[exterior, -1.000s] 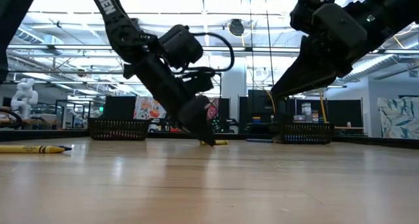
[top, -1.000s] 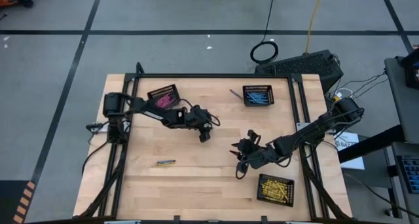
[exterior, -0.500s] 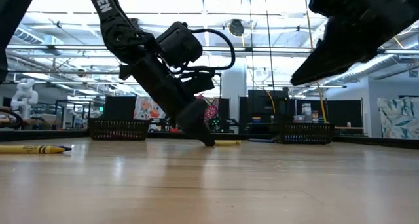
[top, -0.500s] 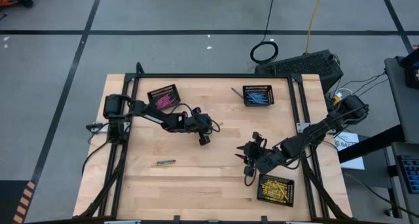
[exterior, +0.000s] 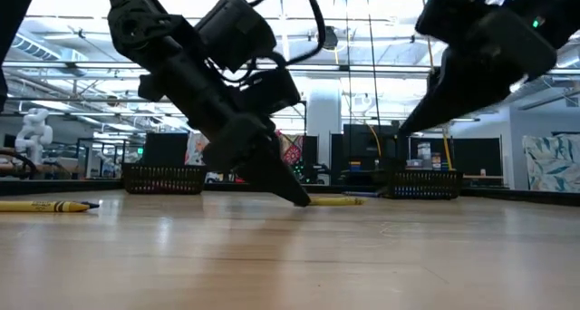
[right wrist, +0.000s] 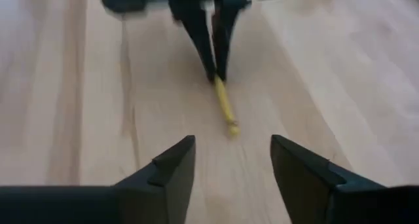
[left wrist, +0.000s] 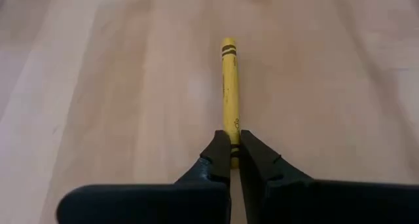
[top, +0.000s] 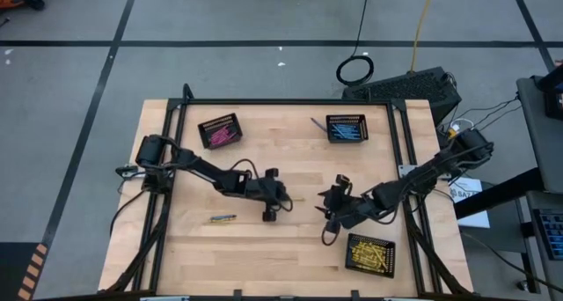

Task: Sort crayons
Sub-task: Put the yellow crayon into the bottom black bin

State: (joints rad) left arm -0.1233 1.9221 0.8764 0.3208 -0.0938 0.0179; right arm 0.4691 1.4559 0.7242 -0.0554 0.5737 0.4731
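A yellow crayon (left wrist: 228, 86) lies level at the tabletop in the middle of the table; the low view shows this same yellow crayon (exterior: 337, 200). My left gripper (left wrist: 234, 149) is shut on its near end. My right gripper (right wrist: 232, 158) stands open a short way to the right, facing the yellow crayon (right wrist: 226, 106) and touching nothing. A second yellow crayon (top: 223, 218) lies flat near the table's front left. A blue-violet crayon (top: 315, 124) lies beside the blue basket. My left gripper pinches the crayon's one end (left wrist: 233, 133) between its two fingertips (left wrist: 218, 152). The fingers slant down from the table's left and lie along the crayon. The rest of the crayon sticks out past the fingertips toward my right gripper, level and low at the tabletop.
Three black mesh baskets stand on the table: one with pink crayons (top: 218, 130) at the far left, one with blue crayons (top: 347, 128) at the far right, one with yellow crayons (top: 369, 253) at the near right. Black frame rails run along the table's edges.
My left gripper has swung toward the table's near edge and a little to the right, staying low. The yellow crayon at its tips has travelled with it and now points toward my right gripper.
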